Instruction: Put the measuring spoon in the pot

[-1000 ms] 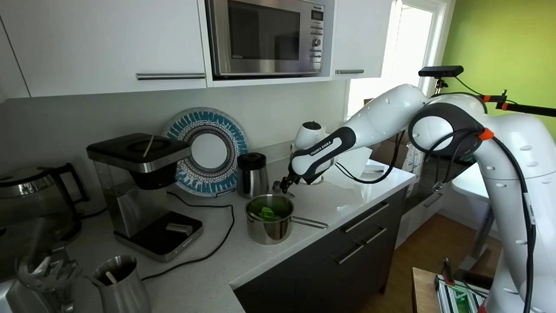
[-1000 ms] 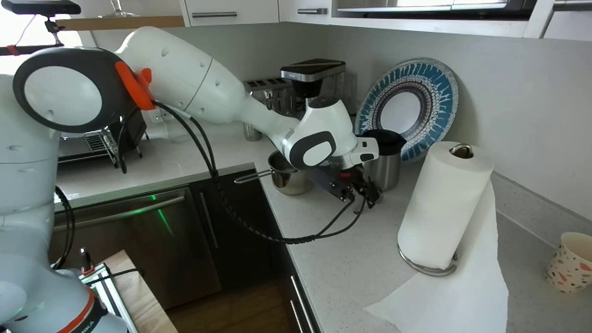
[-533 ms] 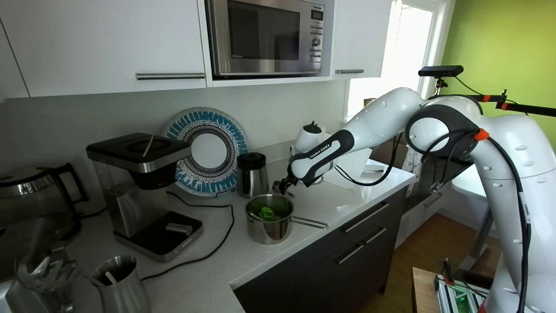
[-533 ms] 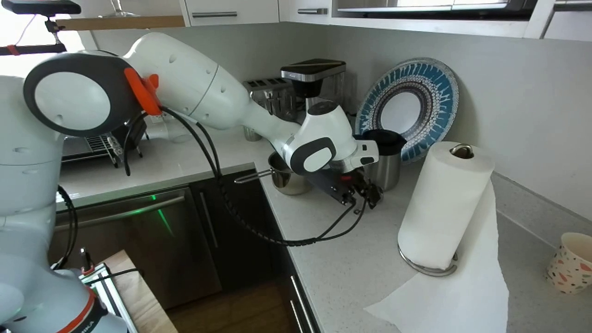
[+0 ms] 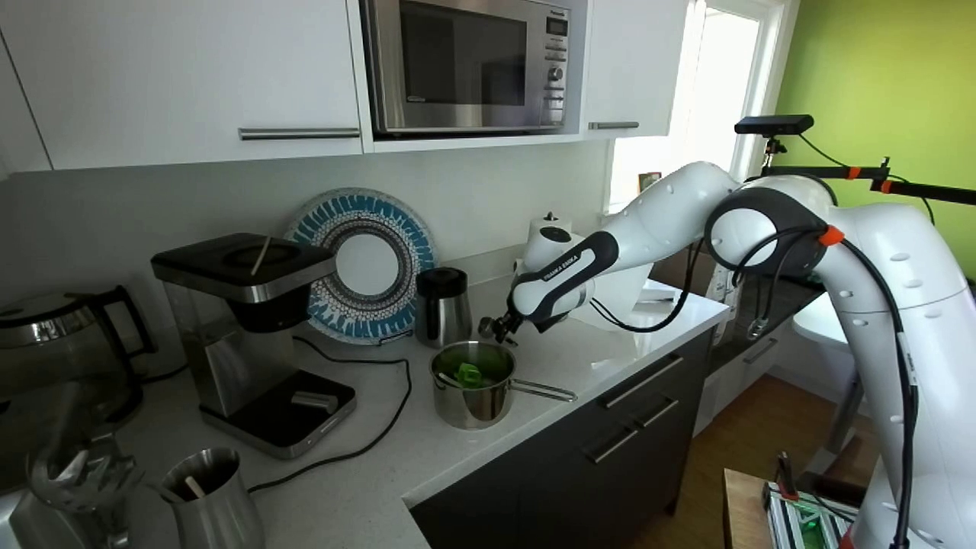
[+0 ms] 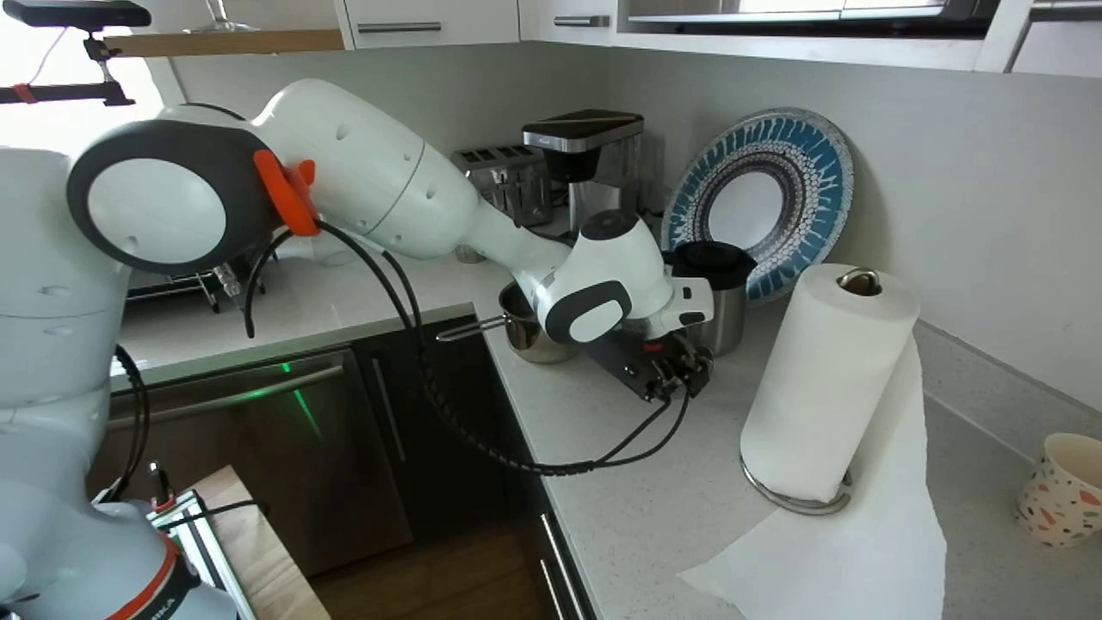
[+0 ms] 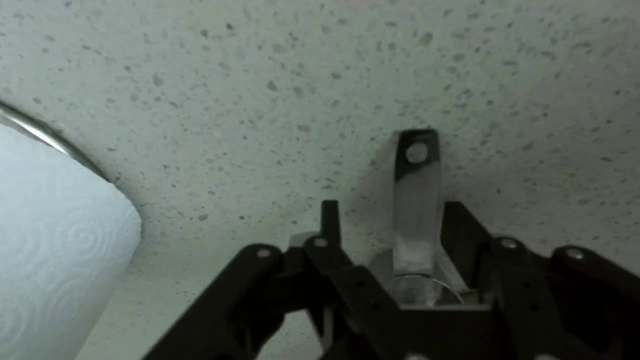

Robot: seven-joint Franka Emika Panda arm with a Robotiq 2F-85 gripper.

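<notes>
The fingers (image 7: 462, 235) stand apart, gripping nothing, with the handle of the measuring spoon (image 7: 416, 215) between them but nearer to one, so an off-centre closing could push it aside on the tabletop (image 7: 225, 110), near the pot (image 5: 471, 406) beside them.

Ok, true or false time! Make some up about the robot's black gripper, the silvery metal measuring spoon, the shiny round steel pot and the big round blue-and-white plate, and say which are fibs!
1. The shiny round steel pot stands on the pale speckled counter. True.
2. In the wrist view, the silvery metal measuring spoon shows between the spread fingers of the black gripper. True.
3. The spoon is already inside the pot. False: it is outside, by the gripper.
4. The big round blue-and-white plate is propped up on its edge. True.
5. The pot sits on top of the plate. False: it is on the counter.
</notes>
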